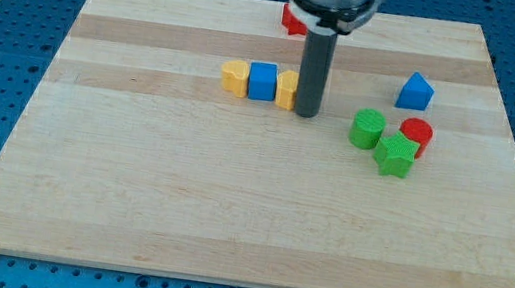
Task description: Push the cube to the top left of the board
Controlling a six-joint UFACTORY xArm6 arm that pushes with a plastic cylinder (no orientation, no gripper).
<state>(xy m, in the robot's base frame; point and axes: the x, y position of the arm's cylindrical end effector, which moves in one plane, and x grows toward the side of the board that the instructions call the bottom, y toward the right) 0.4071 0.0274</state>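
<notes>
A blue cube stands on the wooden board near the view's top centre. A yellow block touches its left side and a second yellow block touches its right side, so the three form a row. My tip rests on the board right against the right side of the second yellow block, partly hiding it. The cube is two block widths to the left of my tip.
A red block lies at the view's top, partly hidden behind the arm. A blue triangular block sits at the right. Below it cluster a green cylinder, a red cylinder and a green star-like block.
</notes>
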